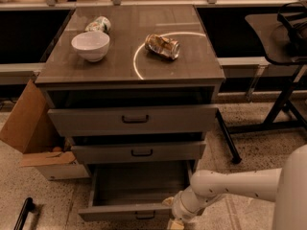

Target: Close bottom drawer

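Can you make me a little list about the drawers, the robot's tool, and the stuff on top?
bottom drawer: pulled far out
middle drawer: slightly out
top drawer: slightly out
tool: low, at the bottom drawer's front, right end
cabinet top: white bowl, crushed can

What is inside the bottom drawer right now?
Only bare grey floor shows inside the bottom drawer. The hand at its front corner hides that part.

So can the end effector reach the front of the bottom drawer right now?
Probably yes. The end effector sits low by the front of the open bottom drawer, near its right end, with nothing visible between them.
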`<state>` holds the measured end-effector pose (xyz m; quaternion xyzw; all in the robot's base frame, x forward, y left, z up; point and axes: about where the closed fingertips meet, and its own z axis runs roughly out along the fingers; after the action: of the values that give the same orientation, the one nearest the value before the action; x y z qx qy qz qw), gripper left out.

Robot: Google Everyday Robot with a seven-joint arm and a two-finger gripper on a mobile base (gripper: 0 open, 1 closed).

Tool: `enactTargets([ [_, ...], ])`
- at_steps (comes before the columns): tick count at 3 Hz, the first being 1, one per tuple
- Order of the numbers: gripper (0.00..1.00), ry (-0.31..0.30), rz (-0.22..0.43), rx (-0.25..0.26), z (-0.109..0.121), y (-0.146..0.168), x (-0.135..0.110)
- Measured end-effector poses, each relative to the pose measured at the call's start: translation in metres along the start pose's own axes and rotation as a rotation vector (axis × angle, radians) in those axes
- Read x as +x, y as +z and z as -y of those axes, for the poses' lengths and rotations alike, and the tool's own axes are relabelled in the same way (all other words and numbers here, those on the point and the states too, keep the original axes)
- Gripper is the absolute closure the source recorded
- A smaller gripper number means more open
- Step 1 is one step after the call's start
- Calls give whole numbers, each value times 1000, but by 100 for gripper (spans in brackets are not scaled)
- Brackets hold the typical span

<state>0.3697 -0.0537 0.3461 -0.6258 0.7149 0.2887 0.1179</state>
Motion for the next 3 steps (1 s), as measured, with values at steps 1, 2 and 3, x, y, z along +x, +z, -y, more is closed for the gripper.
enactTargets([
  [1,42,36,-2,-34,5,31,17],
  [2,65,37,0,-40,2,33,17],
  [3,89,38,1,-43,1,34,17],
])
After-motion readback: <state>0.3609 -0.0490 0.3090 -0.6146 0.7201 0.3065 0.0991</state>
